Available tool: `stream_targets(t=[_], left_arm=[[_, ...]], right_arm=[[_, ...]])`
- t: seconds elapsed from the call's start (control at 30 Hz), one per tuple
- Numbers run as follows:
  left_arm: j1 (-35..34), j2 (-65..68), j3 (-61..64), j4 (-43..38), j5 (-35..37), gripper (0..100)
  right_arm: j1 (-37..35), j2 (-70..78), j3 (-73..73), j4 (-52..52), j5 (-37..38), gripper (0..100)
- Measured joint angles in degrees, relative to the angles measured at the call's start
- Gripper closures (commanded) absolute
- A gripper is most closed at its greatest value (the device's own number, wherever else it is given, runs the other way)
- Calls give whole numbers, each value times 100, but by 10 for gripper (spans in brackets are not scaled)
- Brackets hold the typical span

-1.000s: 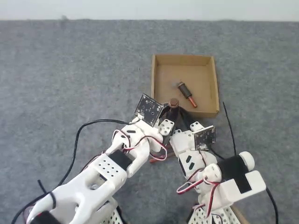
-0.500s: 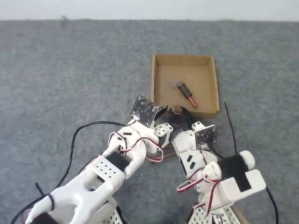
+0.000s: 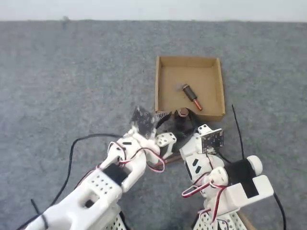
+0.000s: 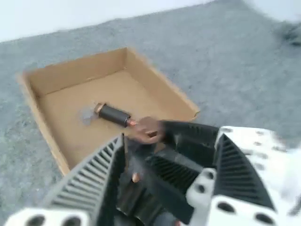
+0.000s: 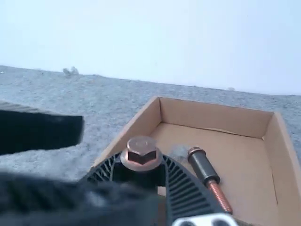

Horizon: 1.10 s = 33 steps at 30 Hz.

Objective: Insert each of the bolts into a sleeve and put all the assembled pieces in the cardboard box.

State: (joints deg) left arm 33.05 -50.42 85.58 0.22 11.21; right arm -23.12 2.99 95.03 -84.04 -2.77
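The cardboard box (image 3: pixel 158 86) lies open on the grey carpet, with one assembled bolt and sleeve (image 3: pixel 191 97) lying on its floor (image 5: pixel 205 175) (image 4: pixel 113 114). Just outside the box's near wall, my right gripper (image 3: pixel 183 120) (image 5: pixel 141 170) is shut on an upright bolt, whose copper hex head (image 5: pixel 140 153) (image 3: pixel 183 112) (image 4: pixel 148 129) sticks out on top. A copper tip (image 4: pixel 135 177) shows below the black fingers. I cannot tell whether a sleeve surrounds the shaft. My left gripper (image 3: pixel 164 127) (image 4: pixel 169 141) stands open beside it, its jaws spread wide either side of the right gripper.
Black cables (image 3: pixel 81 139) trail over the carpet at the near left, and another cable (image 3: pixel 237 129) runs by the box's right corner. Grey carpet stretches left of and beyond the box.
My left gripper has let go of the piece but still stands beside it. The right gripper has kept the bolt by the box's near wall.
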Motion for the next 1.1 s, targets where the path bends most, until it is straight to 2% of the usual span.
stream_targets(t=[0.17, 0.4, 0.73, 0.9, 1.1], left_arm=[[-211, -1697, 132, 1266, -44, 731], [-1310, -3657, 132, 2365, 431, 996], [-3051, -4026, 580, 2462, 624, 978], [-4035, -4026, 774, 2980, 624, 976], [-4360, -4026, 1204, 3719, 404, 977]], right_arm=[[9, 0, 0, 0, 0, 992], [0, 0, 0, 0, 0, 992], [0, 0, 0, 281, 0, 992], [26, 0, 0, 308, 0, 993], [246, 0, 0, 62, 0, 993]])
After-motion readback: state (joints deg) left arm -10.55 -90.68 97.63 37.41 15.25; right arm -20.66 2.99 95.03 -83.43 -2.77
